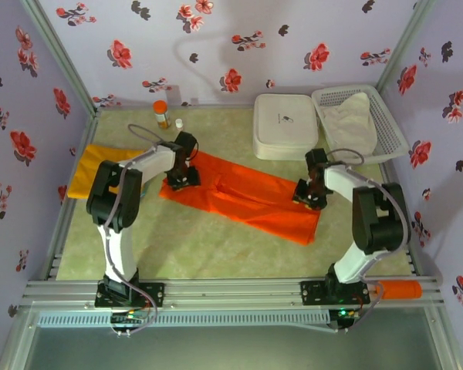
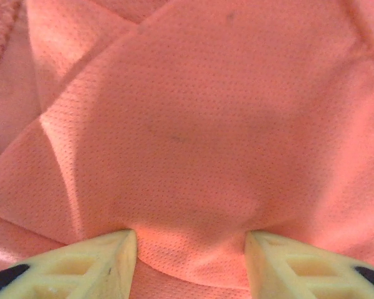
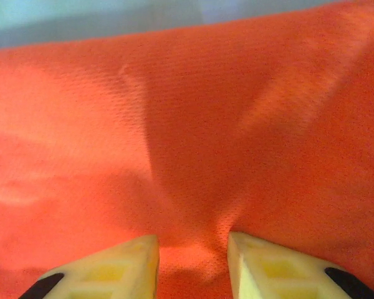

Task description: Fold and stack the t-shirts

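Green tabletop (image 1: 216, 247), floral walls (image 1: 239, 54): right tool (image 3: 193, 240) is part open on the bright orange-red cotton t-shirt (image 1: 247, 202); whether the left tool (image 2: 190, 235) grips it is unclear. A slipping pinch would skew the fold.

On my green mat (image 1: 216, 247) I see a shut white case (image 1: 285, 126) at the back. A white basket (image 1: 392, 131) just right of it holds a pale cloth (image 1: 349, 119). Back left stands an orange bottle (image 1: 162, 114), with a small white bottle (image 1: 179, 123) just beside it.
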You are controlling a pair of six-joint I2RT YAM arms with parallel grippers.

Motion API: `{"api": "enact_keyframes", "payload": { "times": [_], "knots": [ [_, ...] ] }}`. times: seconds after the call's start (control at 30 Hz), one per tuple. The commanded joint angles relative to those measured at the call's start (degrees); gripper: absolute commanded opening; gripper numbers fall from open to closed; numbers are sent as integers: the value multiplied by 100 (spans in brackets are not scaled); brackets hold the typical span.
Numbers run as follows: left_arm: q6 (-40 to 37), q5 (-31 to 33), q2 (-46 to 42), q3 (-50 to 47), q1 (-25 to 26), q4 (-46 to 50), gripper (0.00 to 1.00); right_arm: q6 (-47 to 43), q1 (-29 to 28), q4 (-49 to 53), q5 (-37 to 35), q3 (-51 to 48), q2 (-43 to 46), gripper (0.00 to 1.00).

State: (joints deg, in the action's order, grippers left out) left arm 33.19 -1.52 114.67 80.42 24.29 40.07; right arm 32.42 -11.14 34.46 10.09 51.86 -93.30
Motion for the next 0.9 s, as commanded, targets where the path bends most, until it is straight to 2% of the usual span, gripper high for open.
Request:
{"api": "enact_keyframes", "payload": {
  "times": [0.0, 0.1, 0.27, 0.47, 0.53, 0.67, 0.77, 0.87],
  "knots": [
    [-392, -56, 489, 645, 8, 389, 49, 578, -607, 176, 406, -635, 613, 35],
    [-537, -188, 910, 1397, -2, 587, 49, 1276, -1480, -57, 514, -1107, 982, 35],
    [-756, -304, 1754, 2812, -1, 1172, 47, 2724, -3079, -765, 226, -1486, 1330, 35],
    [-1102, -323, 2440, 4108, -1, 1642, 47, 3816, -4436, -1564, 11, -1325, 1033, 36],
    [-1298, -318, 2590, 4545, 3, 1876, 47, 3851, -4707, -1702, 62, -1127, 822, 37],
    [-1563, -174, 2474, 4976, 2, 2126, 48, 3439, -4950, -916, -338, -367, 714, 40],
    [-1609, -140, 1963, 4773, -4, 2036, 48, 2989, -4916, -173, -933, 84, 910, 44],
    [-1555, -118, 1218, 4187, 5, 1780, 49, 2448, -4770, 631, -1544, 623, 1005, 52]
  ]
}}
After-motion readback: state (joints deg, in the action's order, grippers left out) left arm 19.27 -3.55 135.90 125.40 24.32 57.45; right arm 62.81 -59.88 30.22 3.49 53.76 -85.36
